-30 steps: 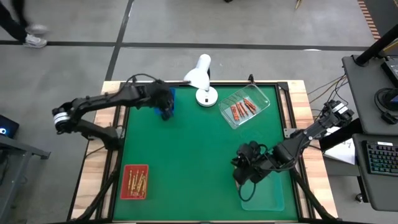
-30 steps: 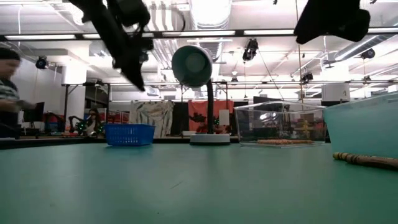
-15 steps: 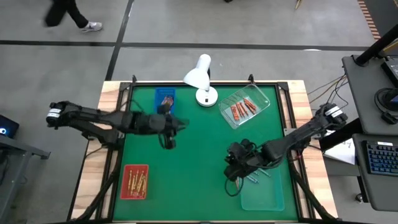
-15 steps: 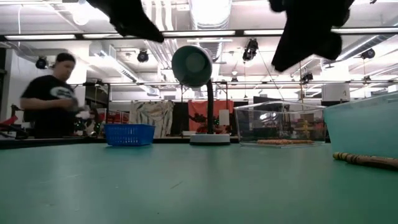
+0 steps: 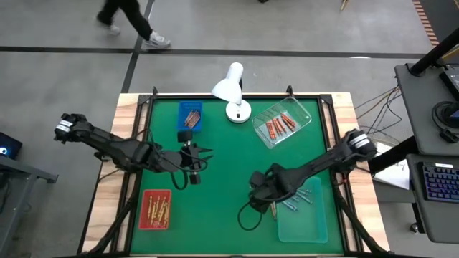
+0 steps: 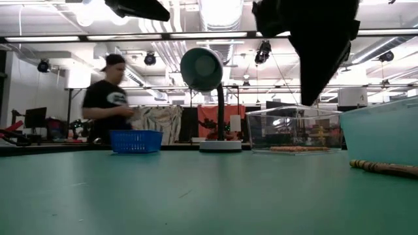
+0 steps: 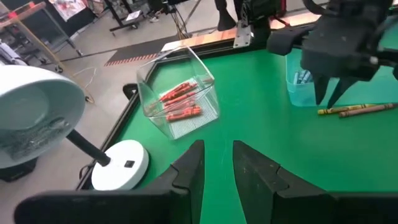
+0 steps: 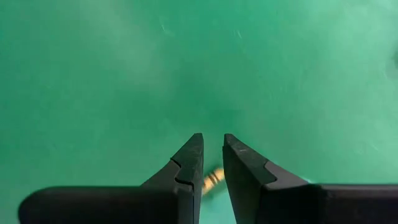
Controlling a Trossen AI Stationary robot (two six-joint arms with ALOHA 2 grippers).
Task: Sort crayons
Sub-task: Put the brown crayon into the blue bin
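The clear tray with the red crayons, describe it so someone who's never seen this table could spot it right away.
Start at the white desk lamp at the far edge of the green table. Just to its right sits the clear tray, turned at an angle and holding red crayons. It is the only see-through container; the others are blue, red and pale teal.

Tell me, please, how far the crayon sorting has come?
Done: red crayons lie in the clear tray, gold crayons in the red tray, more in the blue tray and teal tray. In hand: nothing; the right pincer hangs open over the mat near two loose crayons, the left pincer open mid-table. Left: those two.
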